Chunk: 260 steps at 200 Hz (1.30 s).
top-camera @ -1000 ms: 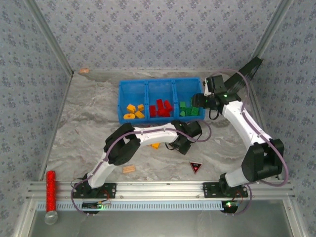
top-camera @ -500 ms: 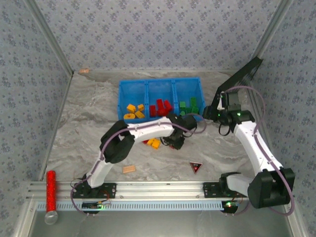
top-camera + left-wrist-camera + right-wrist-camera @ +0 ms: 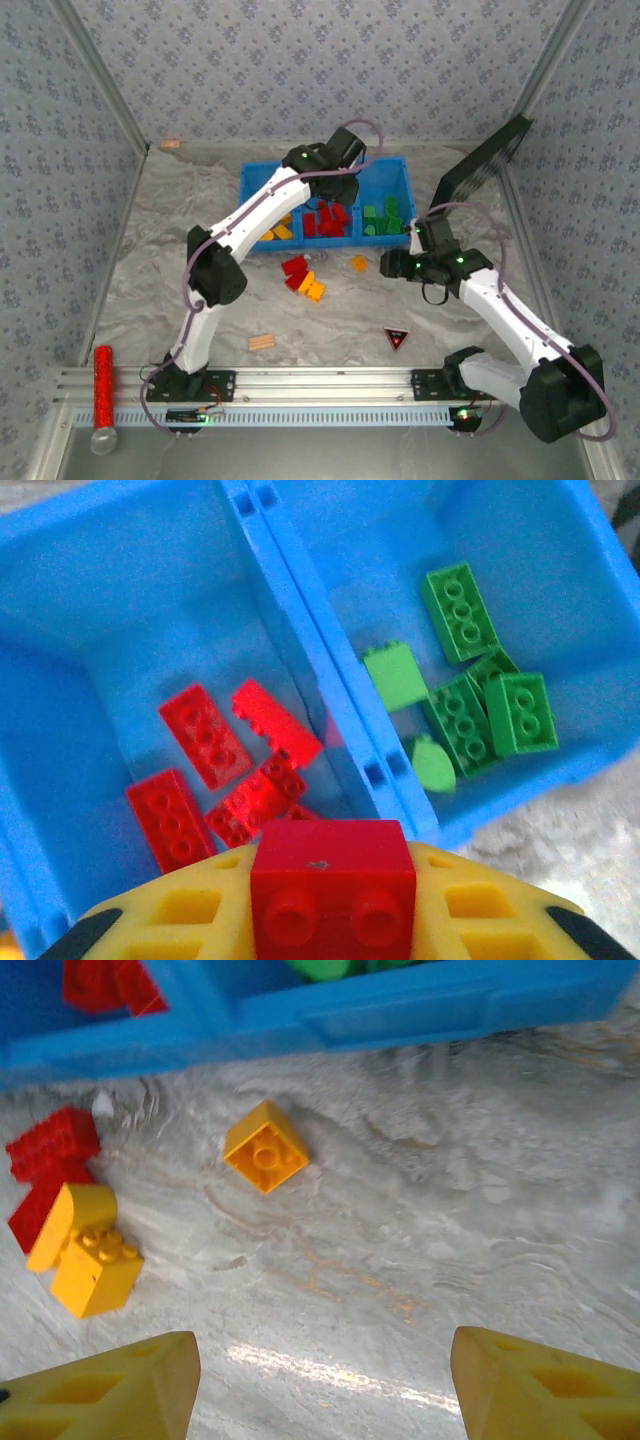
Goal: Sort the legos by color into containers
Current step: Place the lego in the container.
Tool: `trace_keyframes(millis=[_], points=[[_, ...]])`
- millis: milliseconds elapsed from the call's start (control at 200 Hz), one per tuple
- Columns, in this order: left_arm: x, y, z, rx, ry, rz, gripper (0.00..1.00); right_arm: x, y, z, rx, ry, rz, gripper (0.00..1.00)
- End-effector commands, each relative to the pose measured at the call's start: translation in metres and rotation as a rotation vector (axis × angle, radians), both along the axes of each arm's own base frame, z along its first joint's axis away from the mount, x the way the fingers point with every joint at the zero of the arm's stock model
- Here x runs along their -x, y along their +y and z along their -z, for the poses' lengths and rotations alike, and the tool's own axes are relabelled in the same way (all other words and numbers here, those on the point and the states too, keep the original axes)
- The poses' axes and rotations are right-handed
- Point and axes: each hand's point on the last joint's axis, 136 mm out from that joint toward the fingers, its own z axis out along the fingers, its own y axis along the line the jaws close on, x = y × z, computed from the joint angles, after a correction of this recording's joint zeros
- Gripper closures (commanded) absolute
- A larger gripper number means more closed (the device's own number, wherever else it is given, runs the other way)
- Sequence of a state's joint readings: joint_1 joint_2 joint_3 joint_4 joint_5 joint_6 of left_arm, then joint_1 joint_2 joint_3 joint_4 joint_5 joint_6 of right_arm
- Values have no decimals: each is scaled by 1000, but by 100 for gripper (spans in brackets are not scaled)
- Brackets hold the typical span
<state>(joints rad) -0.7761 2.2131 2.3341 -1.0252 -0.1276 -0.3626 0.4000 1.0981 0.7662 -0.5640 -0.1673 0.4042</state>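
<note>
Patterned grey-blue walls (image 3: 320, 70) closed in a grey marbled table (image 3: 170, 260). On it sat 1 bright blue bin (image 3: 400, 172) with 3 square compartments: yellow bricks (image 3: 280, 232) in the left one, about 5 red pieces (image 3: 205, 735) in the middle, about 6 green pieces (image 3: 460, 610) on the right. My left gripper (image 3: 333, 175) hung over the bin, jaws pinching 1 red brick (image 3: 333, 875). My right gripper (image 3: 320, 1390) hovered low over the table near the bin's front, jaws spread, nothing between them. Ahead of it lay 5 loose bricks: 2 red (image 3: 50, 1145), 2 yellow (image 3: 95, 1270) and 1 orange square (image 3: 265, 1147).
</note>
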Motion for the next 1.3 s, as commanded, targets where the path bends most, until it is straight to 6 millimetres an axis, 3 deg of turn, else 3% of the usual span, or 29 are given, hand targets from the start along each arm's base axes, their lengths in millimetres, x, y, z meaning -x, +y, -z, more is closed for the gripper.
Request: trace_keyframes(millis=[0, 95, 315, 680, 1019, 1119, 1294], points=[[-12, -5, 41, -72, 55, 34, 70, -9, 12, -1, 97, -45, -84, 31], [-23, -5, 58, -69, 86, 20, 70, -14, 22, 4, 152, -52, -139, 30], [-28, 9, 94, -59, 199, -19, 69, -27, 45, 12, 267, -56, -308, 28], [-34, 22, 114, -50, 230, -39, 69, -42, 73, 37, 333, -73, -453, 26], [-32, 33, 133, -59, 267, -55, 69, -49, 81, 64, 402, -48, -497, 26], [-32, 36, 135, -58, 276, -67, 65, -52, 81, 70, 419, -44, -502, 28], [-31, 38, 133, -49, 274, -73, 50, -59, 80, 81, 457, -43, -506, 35]])
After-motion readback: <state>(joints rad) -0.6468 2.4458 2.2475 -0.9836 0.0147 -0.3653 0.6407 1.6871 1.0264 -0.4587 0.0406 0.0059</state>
